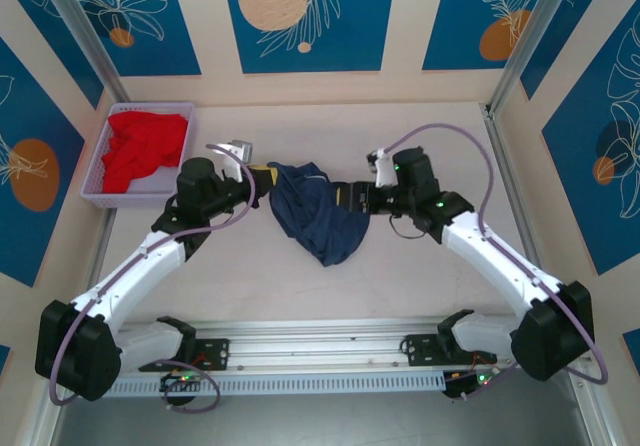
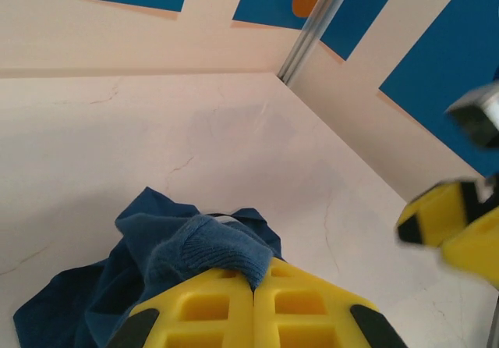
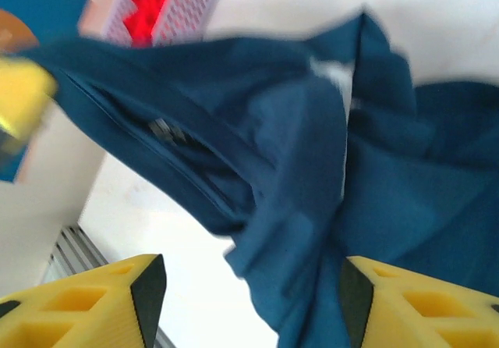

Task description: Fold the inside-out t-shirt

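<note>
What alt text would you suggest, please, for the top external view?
A navy t-shirt is bunched between two white robot arms over a pale table, the jaws of the left arm shut on one edge, those of the right arm at the opposite edge. A red garment lies in a lilac basket at far left.

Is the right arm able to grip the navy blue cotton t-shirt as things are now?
Probably yes: the right end effector stands open, with the navy blue cotton t-shirt already between its fingers, and nothing seems to block it.
</note>
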Robot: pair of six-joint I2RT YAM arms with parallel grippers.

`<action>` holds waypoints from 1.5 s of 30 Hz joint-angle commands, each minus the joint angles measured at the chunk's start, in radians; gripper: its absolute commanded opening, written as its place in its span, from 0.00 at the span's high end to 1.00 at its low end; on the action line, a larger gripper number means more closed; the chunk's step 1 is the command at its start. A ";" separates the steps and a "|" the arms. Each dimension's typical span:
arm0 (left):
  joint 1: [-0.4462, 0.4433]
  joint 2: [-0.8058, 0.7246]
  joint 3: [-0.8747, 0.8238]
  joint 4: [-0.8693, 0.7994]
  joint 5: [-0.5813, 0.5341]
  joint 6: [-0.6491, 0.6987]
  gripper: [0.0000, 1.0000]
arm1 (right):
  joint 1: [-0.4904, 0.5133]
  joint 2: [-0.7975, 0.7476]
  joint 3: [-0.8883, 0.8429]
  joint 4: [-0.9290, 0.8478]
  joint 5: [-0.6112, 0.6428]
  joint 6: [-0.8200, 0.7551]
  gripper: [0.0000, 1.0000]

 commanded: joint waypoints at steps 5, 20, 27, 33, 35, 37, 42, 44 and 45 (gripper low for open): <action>0.009 -0.027 0.020 -0.010 0.008 -0.014 1.00 | 0.118 0.192 -0.068 0.145 -0.015 0.064 0.37; 0.104 -0.106 0.151 -0.094 -0.055 -0.175 1.00 | -0.045 -0.107 -0.058 -0.077 0.214 -0.117 1.00; 0.195 -0.109 0.142 -0.188 -0.112 -0.234 1.00 | -0.062 -0.215 -0.076 -0.065 0.244 -0.176 1.00; 0.198 -0.041 0.080 -0.277 -0.179 -0.172 1.00 | -0.041 -0.165 -0.136 0.035 0.107 -0.132 1.00; 0.199 -0.004 0.065 -0.290 -0.154 -0.149 1.00 | -0.013 -0.146 -0.155 0.104 0.005 -0.147 1.00; 0.198 0.023 0.051 -0.285 -0.119 -0.145 1.00 | 0.011 -0.121 -0.146 0.136 -0.069 -0.155 1.00; 0.188 0.091 0.064 -0.347 -0.139 -0.089 0.91 | 0.017 -0.091 -0.108 0.158 -0.156 -0.173 1.00; 0.184 0.114 0.074 -0.393 -0.173 -0.055 0.67 | 0.007 -0.079 -0.094 0.153 -0.169 -0.176 1.00; 0.179 0.113 0.069 -0.398 -0.183 -0.045 0.60 | 0.002 -0.071 -0.087 0.149 -0.174 -0.176 1.00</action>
